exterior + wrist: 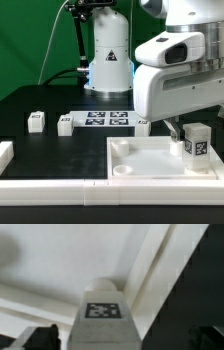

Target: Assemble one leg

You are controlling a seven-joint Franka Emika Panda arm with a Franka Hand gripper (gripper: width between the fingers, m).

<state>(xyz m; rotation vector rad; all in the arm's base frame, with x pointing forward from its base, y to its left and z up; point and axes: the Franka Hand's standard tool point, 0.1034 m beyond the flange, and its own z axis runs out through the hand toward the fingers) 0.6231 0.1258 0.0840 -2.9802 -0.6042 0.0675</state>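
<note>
White plastic leg point(195, 141) standing upright on the tray point(130, 162) at the exterior view's right, apparently placed for screwing in. Fingers point(42, 336) parted astride it, clamping nothing, seemingly poised to grip.

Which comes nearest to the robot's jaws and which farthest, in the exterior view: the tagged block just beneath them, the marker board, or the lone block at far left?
1. Tagged block, directly beneath the jaws, at the exterior view's right.
2. Marker board, mid-table, farther left.
3. Lone block, far left.
</note>
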